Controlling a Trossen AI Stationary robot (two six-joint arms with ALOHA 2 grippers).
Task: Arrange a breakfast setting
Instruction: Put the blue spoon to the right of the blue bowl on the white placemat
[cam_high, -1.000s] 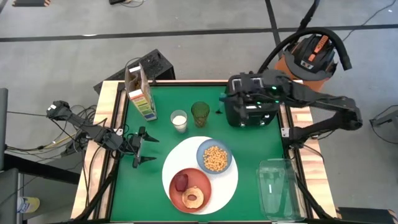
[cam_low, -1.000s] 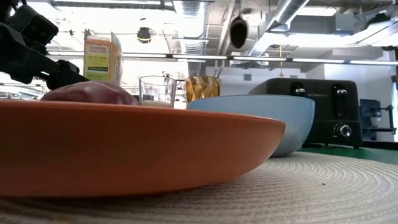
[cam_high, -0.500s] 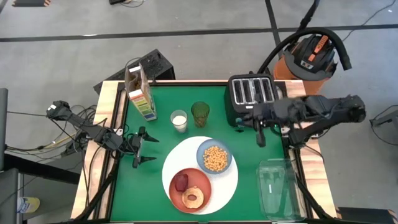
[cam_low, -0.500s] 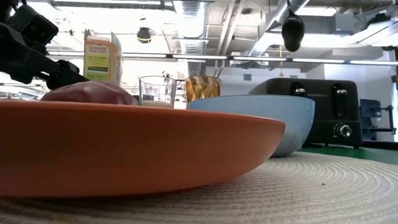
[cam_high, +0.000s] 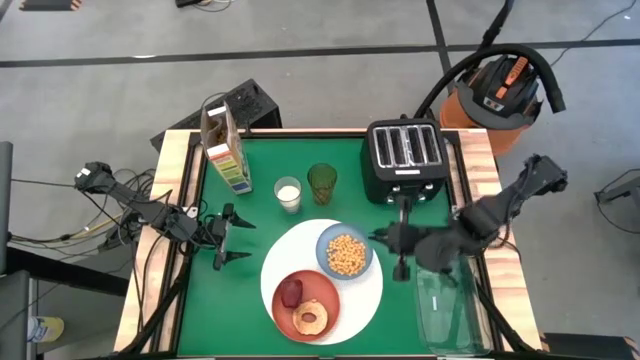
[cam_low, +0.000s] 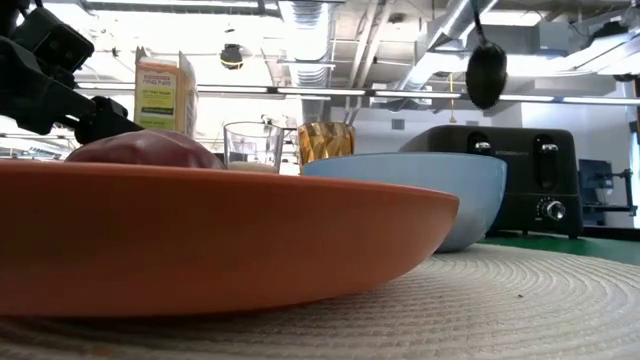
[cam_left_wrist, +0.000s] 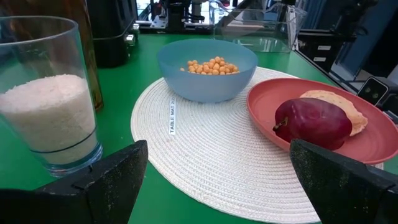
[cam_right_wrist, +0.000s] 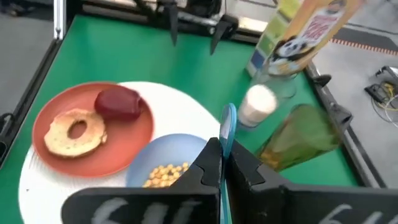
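Observation:
A large round white woven mat (cam_high: 350, 300) lies at the table's near middle. On it rest a smaller orange-red plate (cam_high: 283, 312) with a red fruit and a bagel, and a light-blue bowl (cam_high: 326, 262) of cereal. My right gripper (cam_high: 392, 240) is just right of the bowl, above the table, shut on the blue-handled spoon (cam_right_wrist: 228, 124). The spoon's dark bowl (cam_low: 486, 75) shows high up in the low view. My left gripper (cam_high: 228, 243) waits open and empty at the table's left, also seen in its wrist view (cam_left_wrist: 217, 186). My right gripper pinches the spoon's blue handle (cam_right_wrist: 227, 138) between its two fingers (cam_right_wrist: 208, 163). The handle's end sticks out past the fingertips. The fingers come from the table's right side. The spoon is lifted clear of the table and the plate.
A black four-slot toaster (cam_high: 404, 158) stands at the far right, and a clear plastic container (cam_high: 447, 300) at the near right. A cereal box (cam_high: 224, 150), a glass of white grains and an amber glass (cam_high: 321, 182) stand at the back left. Bare green table lies between them.
My right gripper has carried the spoon from above the toaster toward the table's near edge, to just right of the light-blue bowl, turning as it went. The spoon stays clear of the table throughout.

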